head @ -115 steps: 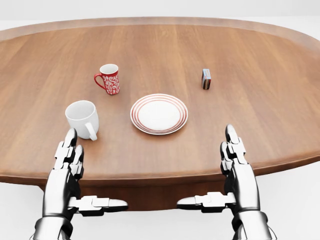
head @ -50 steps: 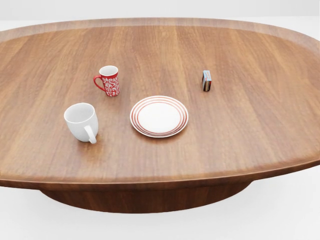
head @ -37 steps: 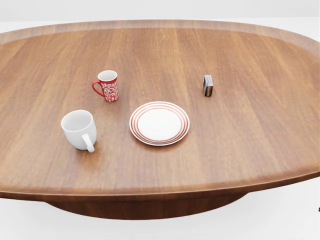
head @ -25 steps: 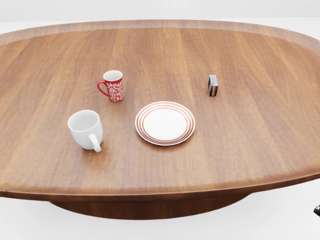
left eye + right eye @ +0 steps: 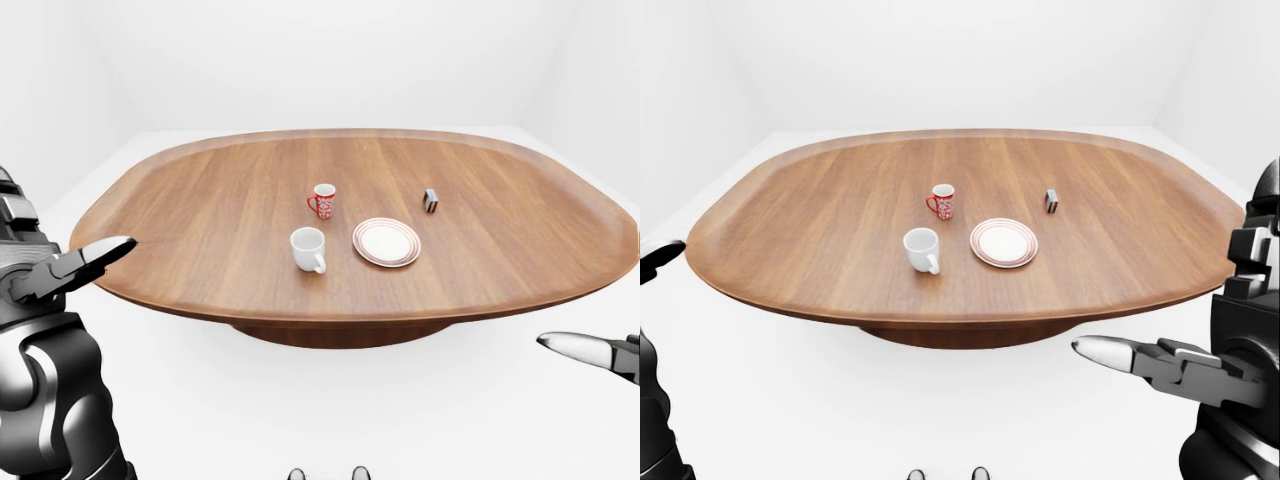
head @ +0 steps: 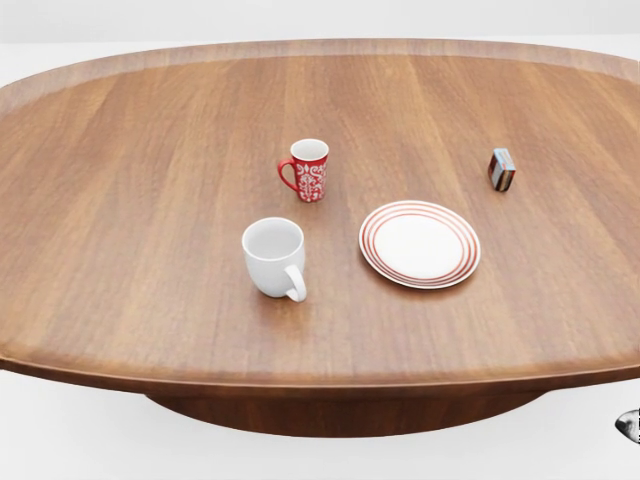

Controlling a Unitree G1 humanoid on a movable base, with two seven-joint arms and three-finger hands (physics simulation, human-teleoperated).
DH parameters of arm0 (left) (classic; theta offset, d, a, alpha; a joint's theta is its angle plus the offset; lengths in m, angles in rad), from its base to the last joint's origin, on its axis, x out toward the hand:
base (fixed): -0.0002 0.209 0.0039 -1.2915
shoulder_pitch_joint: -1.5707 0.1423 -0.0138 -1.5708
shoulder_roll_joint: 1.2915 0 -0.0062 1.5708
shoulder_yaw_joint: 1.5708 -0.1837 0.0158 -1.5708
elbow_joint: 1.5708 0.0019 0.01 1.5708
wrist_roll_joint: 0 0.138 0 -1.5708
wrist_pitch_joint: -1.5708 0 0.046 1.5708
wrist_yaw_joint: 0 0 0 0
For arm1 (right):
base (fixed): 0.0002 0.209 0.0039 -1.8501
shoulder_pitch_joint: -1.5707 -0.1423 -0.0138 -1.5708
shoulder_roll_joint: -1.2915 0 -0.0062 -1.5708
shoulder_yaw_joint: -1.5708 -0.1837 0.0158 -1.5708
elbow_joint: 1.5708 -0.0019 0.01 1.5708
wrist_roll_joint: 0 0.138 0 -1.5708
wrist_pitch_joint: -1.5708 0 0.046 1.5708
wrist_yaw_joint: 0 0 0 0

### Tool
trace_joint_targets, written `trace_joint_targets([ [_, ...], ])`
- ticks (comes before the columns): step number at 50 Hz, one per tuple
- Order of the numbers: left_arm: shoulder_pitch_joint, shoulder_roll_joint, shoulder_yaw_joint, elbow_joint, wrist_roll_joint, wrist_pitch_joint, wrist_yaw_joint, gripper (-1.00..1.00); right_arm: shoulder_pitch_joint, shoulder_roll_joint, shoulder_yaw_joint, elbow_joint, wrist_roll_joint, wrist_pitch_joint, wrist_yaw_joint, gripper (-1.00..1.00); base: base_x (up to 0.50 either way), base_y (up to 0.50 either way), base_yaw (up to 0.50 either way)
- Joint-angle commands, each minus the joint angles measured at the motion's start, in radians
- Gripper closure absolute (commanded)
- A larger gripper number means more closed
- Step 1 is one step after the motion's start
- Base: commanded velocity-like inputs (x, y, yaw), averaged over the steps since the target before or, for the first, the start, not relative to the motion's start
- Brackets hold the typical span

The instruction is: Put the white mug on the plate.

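The white mug [image 6: 273,255] stands upright on the oval wooden table [image 6: 140,190], its handle turned to the lower right in the head view. The white plate with red rings [image 6: 420,243] lies to its right, a short gap apart, with nothing on it. My left hand [image 5: 62,270] is open and empty at the left edge of the left-eye view, off the table. My right hand [image 5: 1145,362] is open and empty at the lower right of the right-eye view, below the table's near rim. Only its fingertip [image 6: 628,425] shows in the head view.
A red patterned mug [image 6: 306,170] stands just above the white mug in the head view. A small dark box [image 6: 501,169] stands above and to the right of the plate. White floor and walls surround the table.
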Motion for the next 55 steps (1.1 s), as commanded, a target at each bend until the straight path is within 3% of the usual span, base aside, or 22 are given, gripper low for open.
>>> trace_joint_targets([
  [1,0.0,-0.003,-0.005,-0.002,0.005,0.0,-0.003,-1.0,-0.01,0.01,0.007,0.0,-0.017,0.0,0.012,-1.0,0.0,0.5,0.0],
  [10,0.0,-0.004,-0.005,-0.004,0.004,0.0,-0.004,-1.0,-0.016,0.019,0.003,0.0,-0.023,0.0,0.016,-1.0,0.0,0.47,0.0],
  [23,0.0,-0.005,-0.005,-0.007,0.004,0.0,-0.003,-1.0,-0.025,0.017,0.012,0.0,-0.014,0.0,0.019,-1.0,0.02,0.0,0.0],
  [55,0.005,-0.011,-0.008,-0.012,0.006,0.0,-0.007,-1.0,-0.024,0.027,0.025,0.0,-0.035,0.0,0.033,-1.0,0.38,0.0,0.0],
])
